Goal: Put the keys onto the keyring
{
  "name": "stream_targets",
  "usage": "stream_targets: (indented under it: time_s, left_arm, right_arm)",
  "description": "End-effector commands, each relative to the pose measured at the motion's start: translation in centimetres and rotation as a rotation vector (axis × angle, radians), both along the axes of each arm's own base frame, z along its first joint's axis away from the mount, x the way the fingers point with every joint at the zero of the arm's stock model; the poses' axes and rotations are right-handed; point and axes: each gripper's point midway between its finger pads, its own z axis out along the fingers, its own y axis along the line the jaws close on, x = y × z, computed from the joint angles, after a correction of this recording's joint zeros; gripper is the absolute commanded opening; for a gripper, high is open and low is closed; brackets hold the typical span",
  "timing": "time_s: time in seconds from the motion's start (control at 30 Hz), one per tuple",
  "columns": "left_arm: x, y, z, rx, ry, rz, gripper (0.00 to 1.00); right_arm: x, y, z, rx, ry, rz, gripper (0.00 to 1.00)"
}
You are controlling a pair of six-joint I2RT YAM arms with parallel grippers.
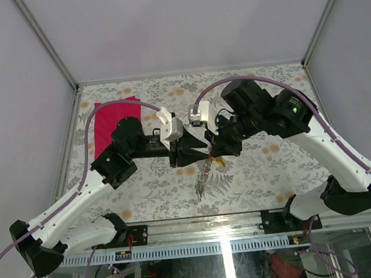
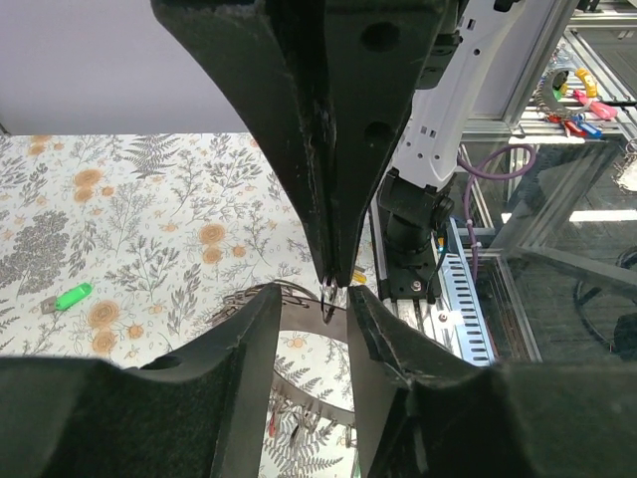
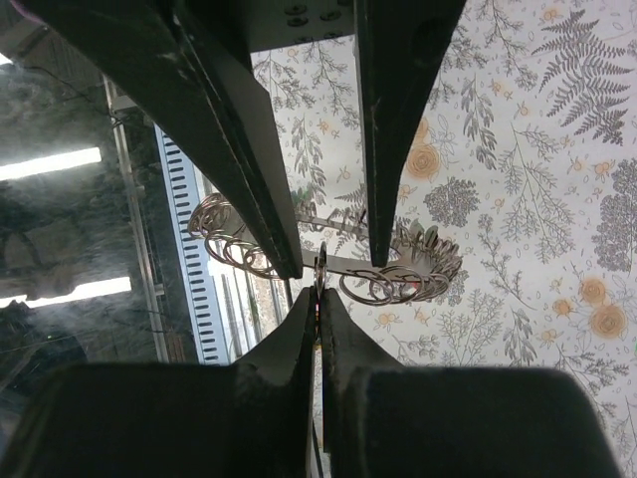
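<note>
From above, both arms reach inward and meet over the middle of the bench (image 1: 273, 163). The left pincer (image 1: 188, 150) and right pincer (image 1: 214, 150) sit tip to tip, with the keyring (image 1: 203, 175) hanging just beneath them. The patterned surface lies open all round, and a red cloth (image 1: 111, 120) sits well apart at the far left.

In the left wrist view, the left pincer's fingers (image 2: 261, 368) stand apart either side of the ring's band. A green key (image 2: 72, 297) lies well off to the side on open bench.

In the right wrist view, the right pincer's tips are pressed together at the ring's rim, high above the bench. Whether they pinch a key or the ring cannot be told.
</note>
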Motion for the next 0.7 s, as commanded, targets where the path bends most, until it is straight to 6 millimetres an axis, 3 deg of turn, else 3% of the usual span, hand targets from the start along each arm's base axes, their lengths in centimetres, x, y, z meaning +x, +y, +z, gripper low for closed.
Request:
stream_targets:
  time_s: [0.0,0.17,0.33,0.47,0.67]
  left_arm:
    - [0.0,-0.2,2.1,-0.047,-0.066,-0.020,0.33]
    - [0.3,-0.2,1.5,-0.015,-0.067,-0.013,0.30]
    - [0.1,-0.1,1.4,-0.003,-0.071,-0.021,0.02]
    - [0.1,0.0,1.3,0.001,-0.069,-0.018,0.00]
    - [0.6,0.0,2.5,-0.058,-0.026,0.039,0.00]
  right_arm:
    - [0.0,1.5,2.2,0.099,-0.049,0.044,0.00]
    - [0.1,1.9,2.2,0.110,-0.051,0.052,0.00]
    - [0.3,2.0,2.3,0.114,-0.059,0.053,0.00]
    - [0.5,2.0,2.9,0.140,-0.084,0.034,0.00]
    - [1.2,1.3,4.0,0.241,-0.170,-0.058,0.27]
